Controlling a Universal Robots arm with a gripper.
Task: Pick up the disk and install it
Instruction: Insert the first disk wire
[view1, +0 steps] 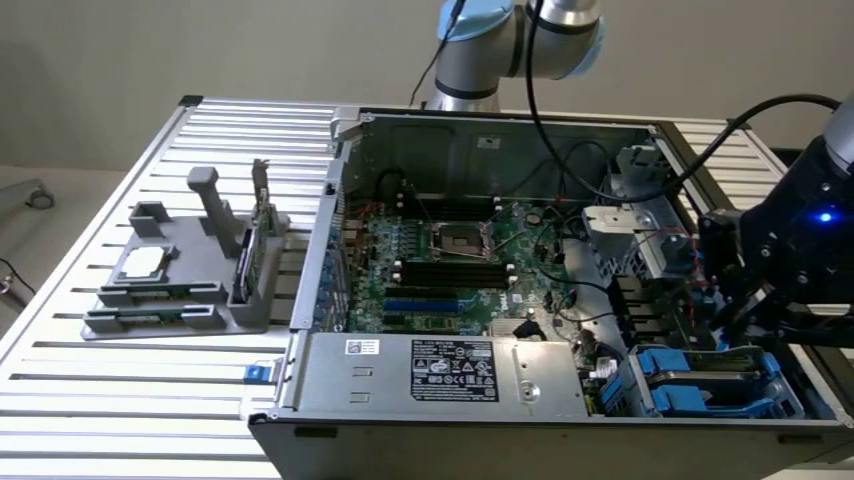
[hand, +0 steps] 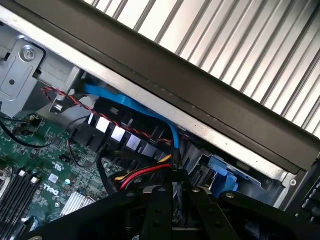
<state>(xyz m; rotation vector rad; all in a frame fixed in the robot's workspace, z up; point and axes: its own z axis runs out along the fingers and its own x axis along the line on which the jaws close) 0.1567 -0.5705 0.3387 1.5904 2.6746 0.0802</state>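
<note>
The fingers' tips are hard to make out: in the wrist view the black gripper fills the lower edge, its two fingers drawn close with a narrow gap, and something dark and thin sits between them, but whether it is gripped I cannot tell. In the exterior view the gripper shows below and to the left of the black wrist unit with its blue light, which is cut off by the exterior view's right edge. The disk lies in the drive bay at the case's near corner on the exterior view's right, its blue bracket showing and its label hidden; in the wrist view a piece of blue bracket shows under the case wall, just beside the fingers. The arm rises behind the open case and comes round to its right side, the wrist hanging low over the bay. A blue cable and red-black wires run past the fingers. A grey holder stands on the slatted desk, well apart from the case.
</note>
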